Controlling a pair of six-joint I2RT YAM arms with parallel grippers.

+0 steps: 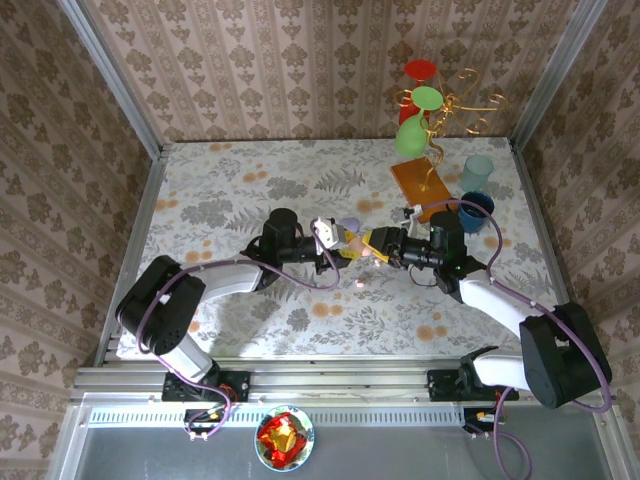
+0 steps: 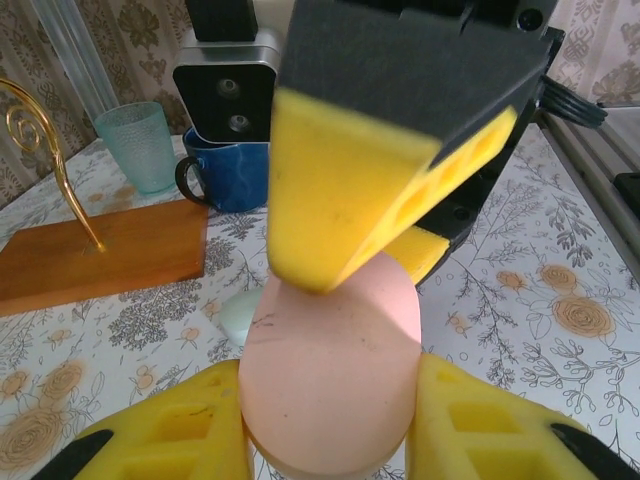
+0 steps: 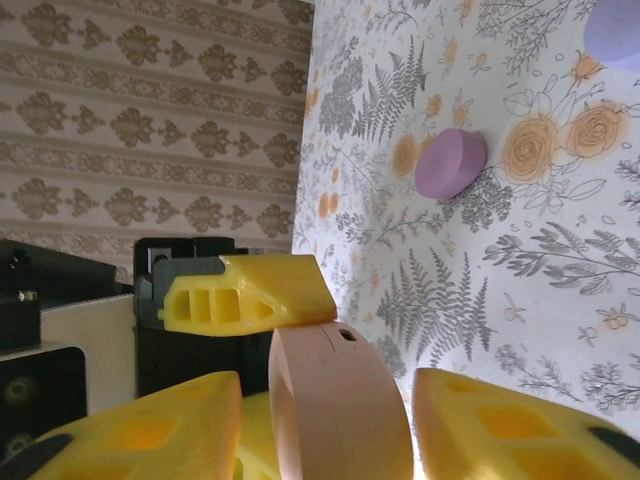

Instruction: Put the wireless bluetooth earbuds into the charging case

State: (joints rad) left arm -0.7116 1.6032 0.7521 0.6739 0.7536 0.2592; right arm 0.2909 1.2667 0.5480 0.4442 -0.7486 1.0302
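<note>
A round pink charging case (image 2: 330, 370) stands on edge above the middle of the table, closed, with my left gripper (image 2: 325, 400) shut on its two sides. My right gripper (image 3: 330, 400) straddles the same pink case (image 3: 335, 400); its jaws stand open, with a gap showing between the case and the left-hand finger. From above, the left gripper (image 1: 335, 243) and right gripper (image 1: 375, 245) meet tip to tip. One right finger (image 2: 350, 190) rests on the case's top edge. A tiny pink earbud (image 1: 358, 284) lies on the table just in front of them.
A lilac case (image 3: 450, 163) lies on the table beyond the grippers, and a mint case (image 2: 240, 315) sits just behind the pink one. At the back right stand a wooden base with a gold wire stand (image 1: 420, 180), a blue mug (image 1: 476, 212) and a teal glass (image 1: 477, 172).
</note>
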